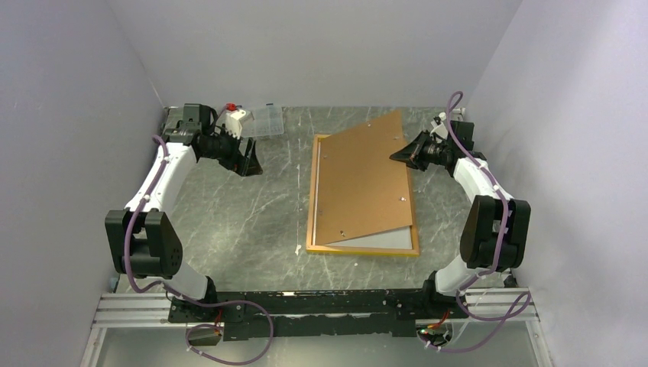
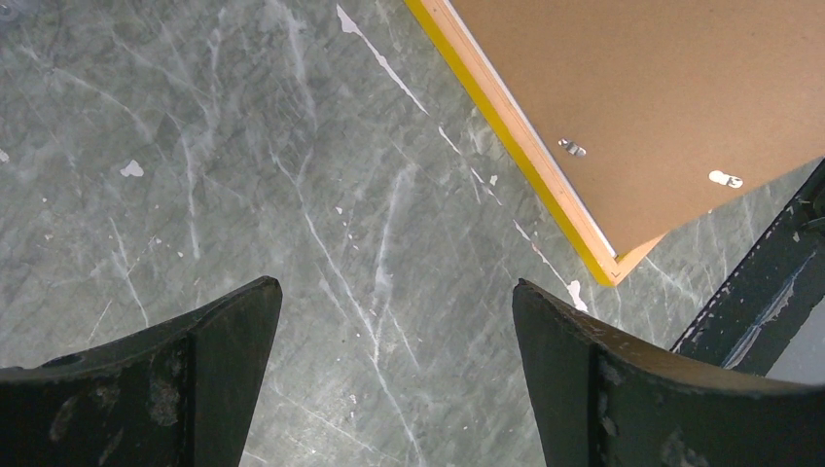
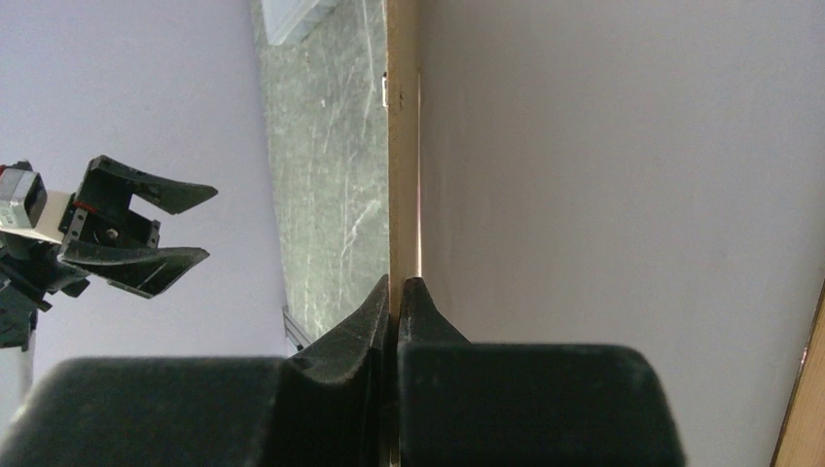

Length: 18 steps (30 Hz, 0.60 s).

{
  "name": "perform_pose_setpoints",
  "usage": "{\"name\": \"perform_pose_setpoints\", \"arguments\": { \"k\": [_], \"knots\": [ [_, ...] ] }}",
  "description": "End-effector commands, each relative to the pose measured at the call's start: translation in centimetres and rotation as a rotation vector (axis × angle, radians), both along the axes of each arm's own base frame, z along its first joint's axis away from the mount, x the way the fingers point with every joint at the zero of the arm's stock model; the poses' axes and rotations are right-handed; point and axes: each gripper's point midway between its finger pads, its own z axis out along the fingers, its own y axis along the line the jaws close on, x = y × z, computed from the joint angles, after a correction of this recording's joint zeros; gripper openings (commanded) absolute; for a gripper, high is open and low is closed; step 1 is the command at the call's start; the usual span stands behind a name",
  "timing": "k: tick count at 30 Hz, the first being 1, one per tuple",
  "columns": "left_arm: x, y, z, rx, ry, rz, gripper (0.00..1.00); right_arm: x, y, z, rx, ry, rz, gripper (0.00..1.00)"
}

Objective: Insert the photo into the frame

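The table (image 2: 243, 195) looks like smooth grey-green stone with white veins and pale flecks. The frame (image 2: 520, 146) shows a glossy yellow painted edge beside bare light wood. The backing board (image 2: 662, 88) is matt brown fibreboard with small shiny metal tabs (image 2: 572, 148). The left gripper (image 2: 394, 302) has matt black plastic jaws, scuffed. The box (image 1: 264, 120) is clear plastic.
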Motion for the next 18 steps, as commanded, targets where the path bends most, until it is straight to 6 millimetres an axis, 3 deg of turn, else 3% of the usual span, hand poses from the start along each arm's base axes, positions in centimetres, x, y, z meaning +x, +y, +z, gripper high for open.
{"name": "perform_pose_setpoints", "arguments": {
  "k": [1,18],
  "knots": [
    [-0.6,-0.6,0.6,-0.027,-0.011,-0.034,0.94,1.1,0.4,2.7,0.027,-0.099,0.032,0.0],
    [-1.0,-0.9,-0.6,-0.046,0.012,-0.024,0.94,1.0,2.4,1.6,0.045,-0.088,0.055,0.0]
  ]
}}
